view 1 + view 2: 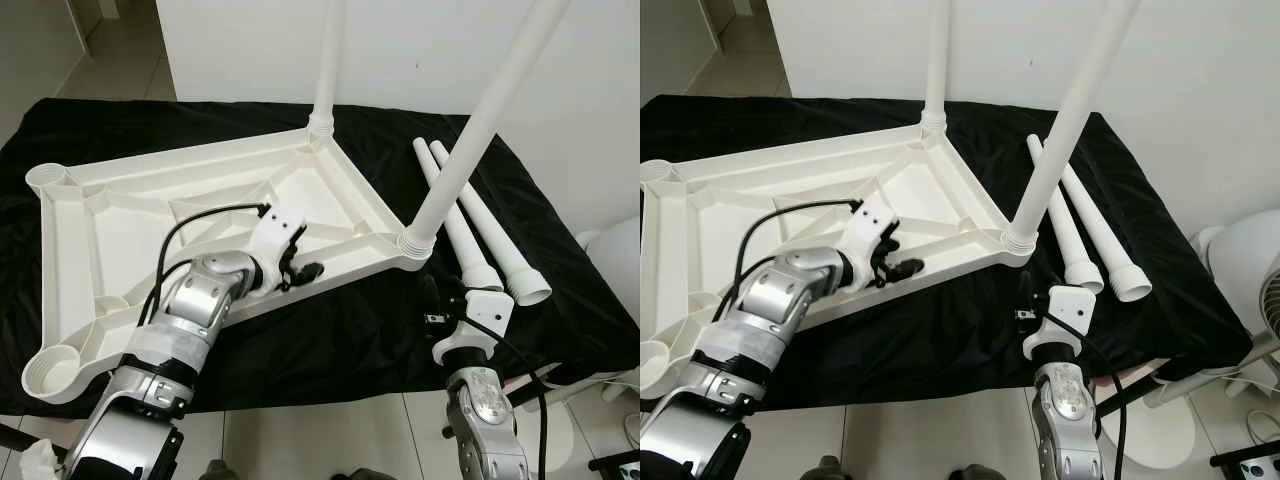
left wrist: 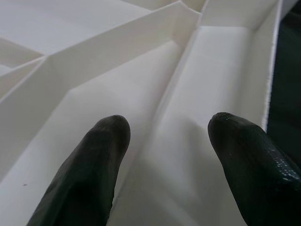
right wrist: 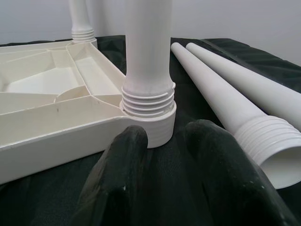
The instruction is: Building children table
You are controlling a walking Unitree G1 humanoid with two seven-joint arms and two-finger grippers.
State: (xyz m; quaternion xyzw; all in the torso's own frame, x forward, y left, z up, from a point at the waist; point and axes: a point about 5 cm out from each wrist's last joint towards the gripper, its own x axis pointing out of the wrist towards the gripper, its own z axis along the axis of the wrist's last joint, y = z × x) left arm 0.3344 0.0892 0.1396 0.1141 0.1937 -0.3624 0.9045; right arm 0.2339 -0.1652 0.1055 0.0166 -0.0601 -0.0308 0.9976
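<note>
Left hand [image 1: 300, 262] open over upturned tabletop [image 1: 110, 200], two legs fitted

I'm looking at a home room: pale floor tiles [image 1: 300, 435], plain white wall [image 1: 420, 50] at twelve o'clock, white fan [image 1: 1240, 270] at three o'clock.

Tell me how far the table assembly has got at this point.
About halfway. Two legs already stand screwed into corner sockets of the upturned tabletop. Two loose legs lie on the black cloth, and two sockets remain empty. The left pincer moves open just above the tabletop's ribs; the right pincer hovers by the near fitted leg, holding nothing.
</note>
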